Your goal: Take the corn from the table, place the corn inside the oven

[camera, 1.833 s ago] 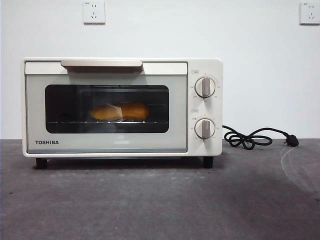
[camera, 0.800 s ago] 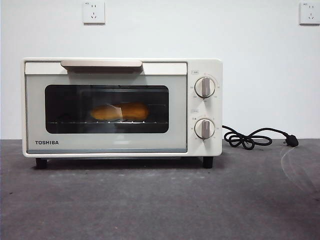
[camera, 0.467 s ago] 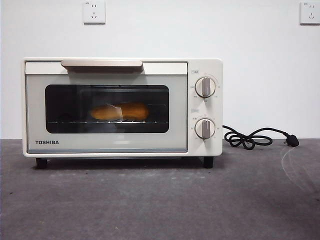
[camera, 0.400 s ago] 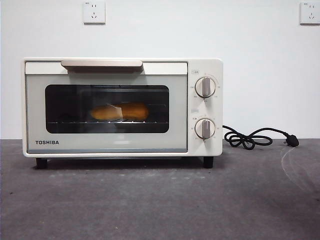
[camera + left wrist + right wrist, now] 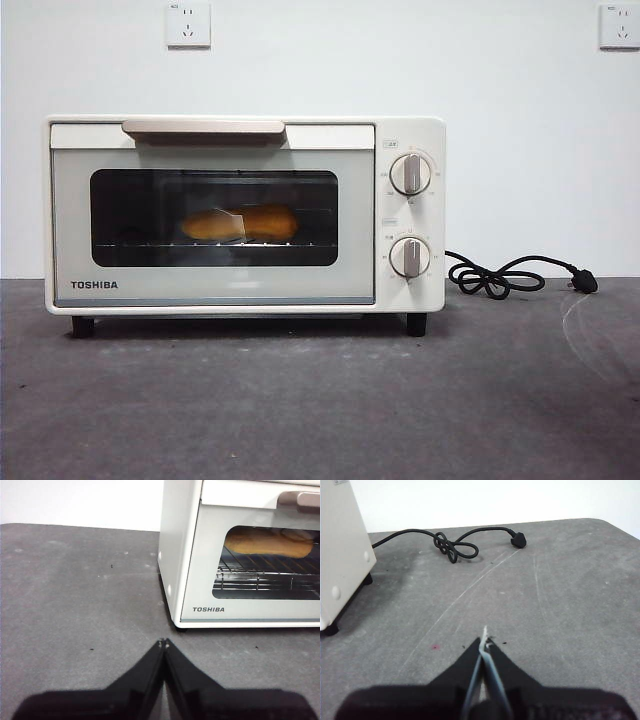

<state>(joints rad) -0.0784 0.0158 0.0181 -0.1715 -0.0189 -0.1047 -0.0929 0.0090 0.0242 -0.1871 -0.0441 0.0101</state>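
— Where was the corn (image 5: pixel 240 223)?
— Lying on the rack inside the oven (image 5: pixel 413 215), door closed, at twelve o'clock on the worktop (image 5: pixel 320 400).
— And the claws?
— Left claw (image 5: pixel 163 643) and right claw (image 5: pixel 484 639) both pressed together, empty.

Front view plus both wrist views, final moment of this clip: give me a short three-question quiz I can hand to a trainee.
1. True or false: the corn lies on the wire rack inside the TOSHIBA toaster oven, behind a closed door.
2. Multiple choice: the plug of the black power cord is A) in a wall socket, B) lying loose on the table, C) hidden behind the oven.
3. Fill in: the left tool and the right tool both hover over the table with jaws ____.

Key: 1 true; 2 B; 3 shut.
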